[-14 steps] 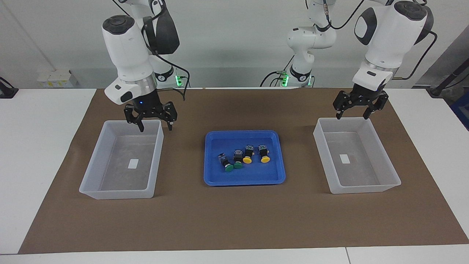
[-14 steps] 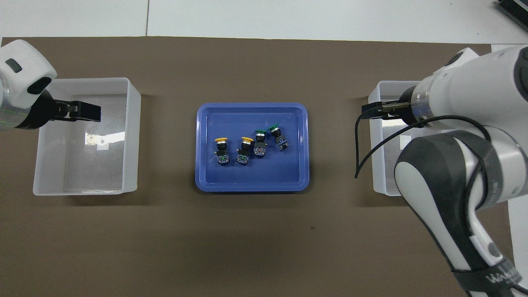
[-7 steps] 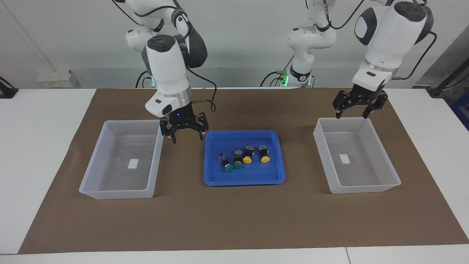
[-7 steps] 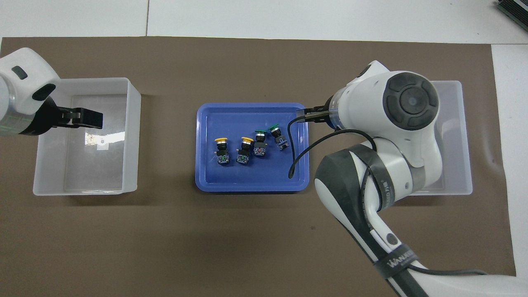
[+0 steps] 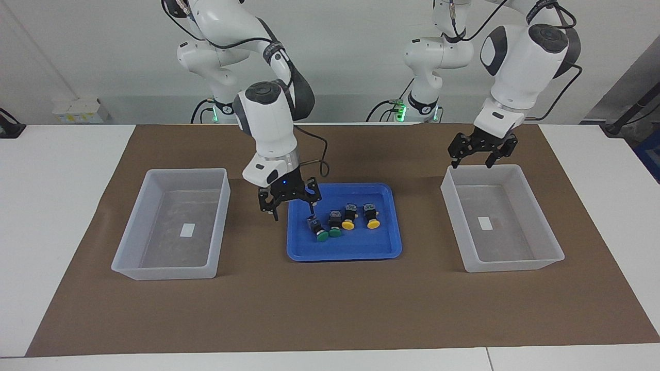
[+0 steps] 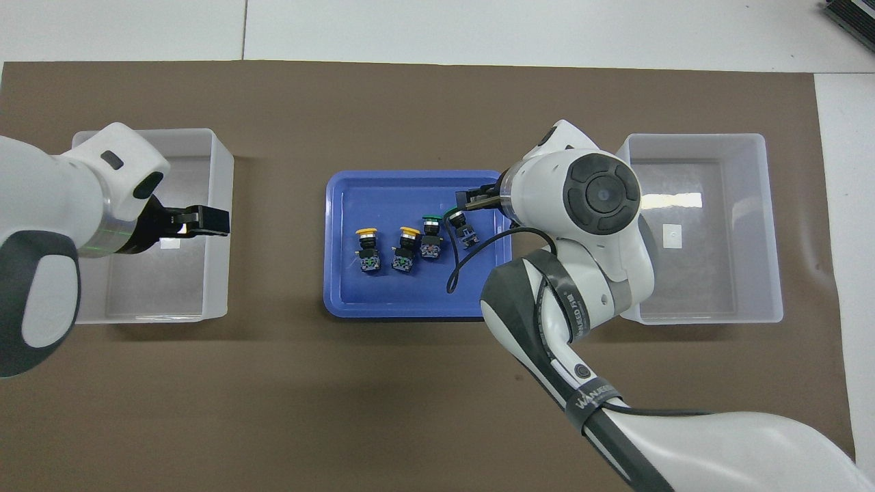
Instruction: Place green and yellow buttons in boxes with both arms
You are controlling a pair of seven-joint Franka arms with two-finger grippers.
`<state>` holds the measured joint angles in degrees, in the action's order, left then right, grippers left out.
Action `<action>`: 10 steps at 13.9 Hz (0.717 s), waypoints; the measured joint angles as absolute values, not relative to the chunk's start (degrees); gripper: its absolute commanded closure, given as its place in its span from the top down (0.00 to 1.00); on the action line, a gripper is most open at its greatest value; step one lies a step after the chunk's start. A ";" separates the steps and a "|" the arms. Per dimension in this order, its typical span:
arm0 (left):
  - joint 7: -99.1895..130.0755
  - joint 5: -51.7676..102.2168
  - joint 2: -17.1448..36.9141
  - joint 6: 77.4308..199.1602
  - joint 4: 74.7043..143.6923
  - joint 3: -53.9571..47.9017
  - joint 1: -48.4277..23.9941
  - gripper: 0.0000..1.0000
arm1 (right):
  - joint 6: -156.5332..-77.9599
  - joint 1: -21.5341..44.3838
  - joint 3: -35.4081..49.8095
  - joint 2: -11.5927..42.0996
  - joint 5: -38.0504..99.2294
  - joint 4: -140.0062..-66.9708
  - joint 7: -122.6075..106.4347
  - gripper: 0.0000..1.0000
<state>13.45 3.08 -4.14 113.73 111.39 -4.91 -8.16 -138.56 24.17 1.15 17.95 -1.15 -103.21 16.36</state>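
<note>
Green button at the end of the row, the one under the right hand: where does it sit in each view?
Facing view: green button, end of the row toward the right arm's end, below the right hand.
Overhead view: same button, beside the arm's wrist.
Shared landmark: blue tray.

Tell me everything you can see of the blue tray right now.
The blue tray is a shallow, glossy, plastic-looking rectangle with rounded corners and a raised rim, lying flat on the brown mat between the two boxes. Four buttons lie in a row in it, two green-capped toward the right arm's end, two yellow-capped. The open right gripper hangs over its edge.
</note>
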 measured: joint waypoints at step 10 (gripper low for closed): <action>24.83 3.87 1.43 131.54 118.14 -5.08 -16.77 1.00 | -151.45 27.60 1.17 19.52 -1.24 -114.01 8.29 1.00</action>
